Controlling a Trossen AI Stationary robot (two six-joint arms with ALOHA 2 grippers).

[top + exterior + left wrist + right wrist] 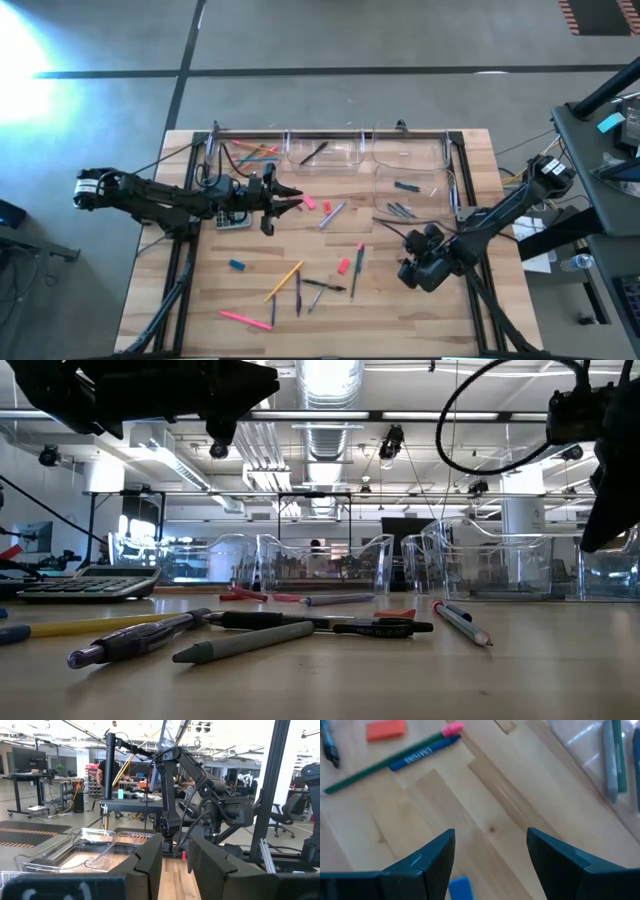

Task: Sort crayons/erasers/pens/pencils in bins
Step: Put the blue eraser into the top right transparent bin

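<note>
Nearest you on the table (200, 320) lie the loose sticks: a pink pencil (246, 319) at the front, an orange pencil (283, 282) just behind it, and dark pens (323, 286) crossing beside them. A blue eraser (237, 265) sits off toward the left arm's side, and a red eraser (343, 266) lies next to a green pencil (357, 268).

Your right claw (412, 262) hangs over bare wood near these, its fingers (427, 860) spread with nothing between them.

Farther back, your left claw (292, 199) hovers beside the grey calculator (234, 219), its fingers partly closed with nothing between them. Another red eraser (326, 207) and a grey pen (332, 214) lie just past its tip.

At the far edge stand the four clear bins (410, 153): one holds pencils (252, 153), one a dark pen (315, 152), and the nearer right one several crayons (404, 197).
</note>
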